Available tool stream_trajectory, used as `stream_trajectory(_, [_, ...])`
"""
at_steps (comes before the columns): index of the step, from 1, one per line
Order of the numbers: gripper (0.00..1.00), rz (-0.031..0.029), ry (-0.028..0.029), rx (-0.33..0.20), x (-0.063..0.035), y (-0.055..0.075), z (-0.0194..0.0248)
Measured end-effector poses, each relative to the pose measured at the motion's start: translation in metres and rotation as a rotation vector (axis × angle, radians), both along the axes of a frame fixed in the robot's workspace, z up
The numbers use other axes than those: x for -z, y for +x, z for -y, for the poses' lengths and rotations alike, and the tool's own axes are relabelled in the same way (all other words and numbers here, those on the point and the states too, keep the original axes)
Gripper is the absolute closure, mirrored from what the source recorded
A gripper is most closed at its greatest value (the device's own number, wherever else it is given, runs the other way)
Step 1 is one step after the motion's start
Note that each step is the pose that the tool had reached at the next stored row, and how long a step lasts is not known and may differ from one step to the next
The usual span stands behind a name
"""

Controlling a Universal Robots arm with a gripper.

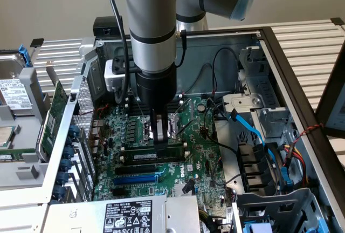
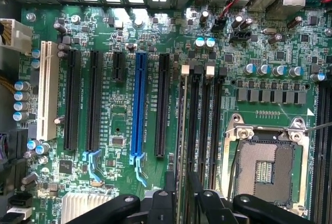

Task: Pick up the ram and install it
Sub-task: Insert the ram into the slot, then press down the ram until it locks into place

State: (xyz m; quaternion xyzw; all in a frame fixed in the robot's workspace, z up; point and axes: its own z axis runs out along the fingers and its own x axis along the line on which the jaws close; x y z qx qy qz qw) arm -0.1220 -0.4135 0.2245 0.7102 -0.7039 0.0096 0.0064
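Note:
The ram (image 1: 144, 156), a narrow green stick with a small white label, stands upright in a black slot on the motherboard (image 1: 199, 152), just in front of the CPU socket. My gripper (image 1: 159, 138) reaches straight down onto the stick's top edge near its middle. In the wrist view the ram (image 2: 182, 125) shows edge-on as a thin line in its slot. The gripper (image 2: 181, 203) straddles it, with the dark fingers (image 2: 167, 198) standing a little apart on either side of the edge.
The open CPU socket (image 2: 264, 167) lies beside the memory slots. A blue expansion slot (image 2: 138, 105) and black slots run parallel. Cables (image 1: 253, 130) and drive bays crowd the exterior view's right. A power supply (image 1: 129, 214) sits in front, and a green expansion card (image 1: 51, 117) leans outside the case.

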Motion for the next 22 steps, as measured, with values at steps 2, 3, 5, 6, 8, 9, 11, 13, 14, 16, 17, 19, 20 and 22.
stream_trajectory(2, [0.72, -0.0105, 0.0001, 0.0, -0.0013, 0.0, 0.0002])
stream_trajectory(3, [0.72, -0.0153, 0.0, 0.0, -0.0024, 0.0, 0.0002])
stream_trajectory(5, [0.72, -0.0236, 0.0, 0.0, -0.0056, 0.0, 0.0003])
stream_trajectory(6, [0.72, -0.026, 0.0, 0.0, -0.0075, 0.0, 0.0004])
stream_trajectory(8, [0.72, -0.0282, -0.0001, 0.0, -0.012, 0.0, 0.0005])
stream_trajectory(9, [0.72, -0.0288, 0.0, 0.0, -0.0141, 0.0, 0.0005])
stream_trajectory(11, [0.72, -0.0292, 0.0, 0.0, -0.0173, 0.0, 0.0006])
stream_trajectory(13, [0.72, -0.0292, -0.0001, 0.0, -0.0194, 0.0, 0.0006])
stream_trajectory(14, [0.72, -0.0292, 0.0, 0.0, -0.0199, 0.0, 0.0006])
stream_trajectory(16, [0.72, -0.0289, 0.0003, 0.0, -0.02, 0.0, 0.0006])
stream_trajectory(17, [0.72, -0.0289, 0.0003, 0.0, -0.0202, 0.0, 0.0006])
stream_trajectory(19, [0.72, -0.0296, -0.0008, 0.0, -0.0214, 0.0, 0.0007])
stream_trajectory(20, [0.72, -0.0301, -0.0009, 0.0, -0.0232, 0.0, 0.0006])
stream_trajectory(22, [0.72, -0.0301, -0.0006, 0.0, -0.0262, 0.0, 0.0006])
